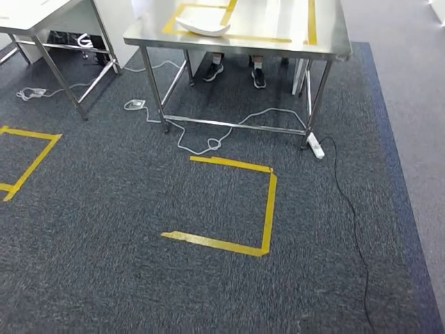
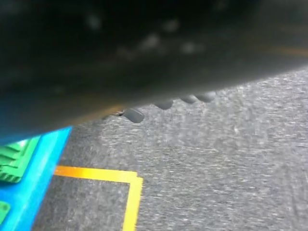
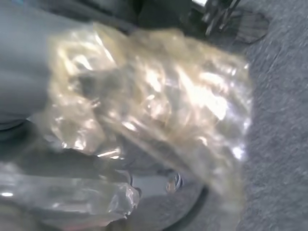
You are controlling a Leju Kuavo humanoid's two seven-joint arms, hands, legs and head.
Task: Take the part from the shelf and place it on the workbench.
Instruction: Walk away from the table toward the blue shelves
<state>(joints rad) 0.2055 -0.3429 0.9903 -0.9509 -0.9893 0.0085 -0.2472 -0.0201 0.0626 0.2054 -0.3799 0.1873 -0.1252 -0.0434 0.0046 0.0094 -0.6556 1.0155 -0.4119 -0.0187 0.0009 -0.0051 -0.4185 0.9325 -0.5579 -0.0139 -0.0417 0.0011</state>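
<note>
Right hand (image 3: 21,82) behind blurred bagged part (image 3: 152,106)

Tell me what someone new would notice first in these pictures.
Probably the crinkled clear plastic bag held close in the right hand, with a dark part dimly visible inside. Next, the yellow tape outline on the dark carpet, lying before a steel workbench where a white tray sits inside another taped rectangle.

Part (image 3: 145,110): crinkled clear bag; in right hand (image 3: 21,82)

Workbench (image 1: 315,43) ahead; white tray (image 1: 201,26) occupies taped square.
</note>
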